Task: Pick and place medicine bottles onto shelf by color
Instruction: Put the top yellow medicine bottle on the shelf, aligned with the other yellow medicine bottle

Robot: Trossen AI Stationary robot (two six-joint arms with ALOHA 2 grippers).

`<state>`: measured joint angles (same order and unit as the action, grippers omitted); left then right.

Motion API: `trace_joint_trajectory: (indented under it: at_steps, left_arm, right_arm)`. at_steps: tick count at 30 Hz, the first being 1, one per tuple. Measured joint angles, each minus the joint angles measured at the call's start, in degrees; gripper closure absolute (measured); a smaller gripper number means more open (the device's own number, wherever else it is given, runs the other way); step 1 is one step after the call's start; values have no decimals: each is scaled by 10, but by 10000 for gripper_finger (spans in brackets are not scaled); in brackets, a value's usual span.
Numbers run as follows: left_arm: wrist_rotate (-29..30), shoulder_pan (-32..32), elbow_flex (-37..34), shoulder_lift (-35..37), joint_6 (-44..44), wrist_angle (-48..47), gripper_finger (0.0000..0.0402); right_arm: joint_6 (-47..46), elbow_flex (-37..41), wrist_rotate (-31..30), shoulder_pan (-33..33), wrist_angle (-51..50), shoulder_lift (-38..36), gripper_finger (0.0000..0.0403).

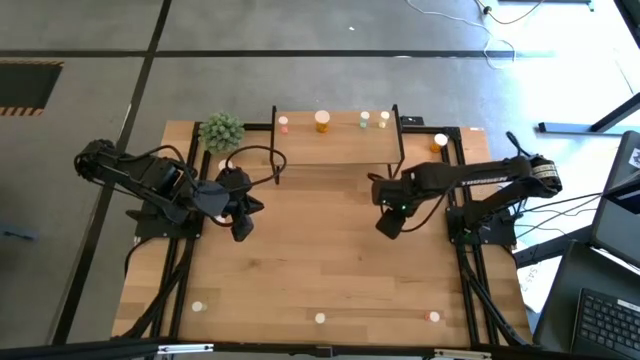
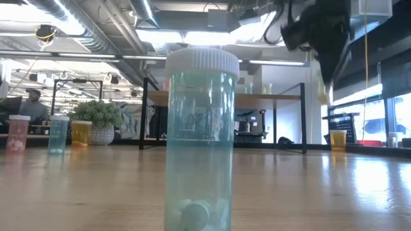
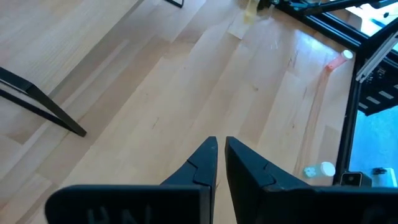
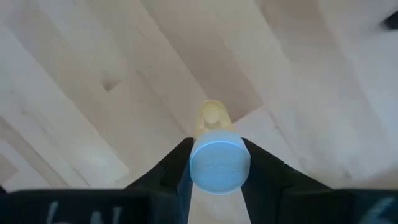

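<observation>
R gripper (image 4: 214,163) clamped on yellow bottle (image 4: 211,118) near cap, mid-desk; light, slick plastic. L gripper (image 3: 221,163) shut, empty.

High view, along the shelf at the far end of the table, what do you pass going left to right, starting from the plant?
Spiky green potted plant → small pink-red bottle with a pale cap → bigger orange bottle → small pale green bottle → small pale yellow bottle → orange bottle beside the shelf, past its right end.
</observation>
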<state>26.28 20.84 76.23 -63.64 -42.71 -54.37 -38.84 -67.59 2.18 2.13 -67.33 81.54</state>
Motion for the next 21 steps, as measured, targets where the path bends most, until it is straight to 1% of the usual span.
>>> trace_joint_trajectory:
  at_steps: [5, 11, 18, 21]
  left_arm:
    - [0, -3, 0, 0, 27, 1, 374]
    - [0, -26, 0, 0, 29, 18, 374]
    - [0, -51, 0, 0, 29, 26, 374]
    - [0, -61, 0, 0, 29, 30, 374]
  right_arm:
    - [4, -84, -31, -10, -64, 0, 291]
    - [32, -156, -73, -47, -97, 0, 291]
    - [83, -204, -133, -118, -99, 0, 291]
    - [116, -208, -137, -162, -83, 0, 291]
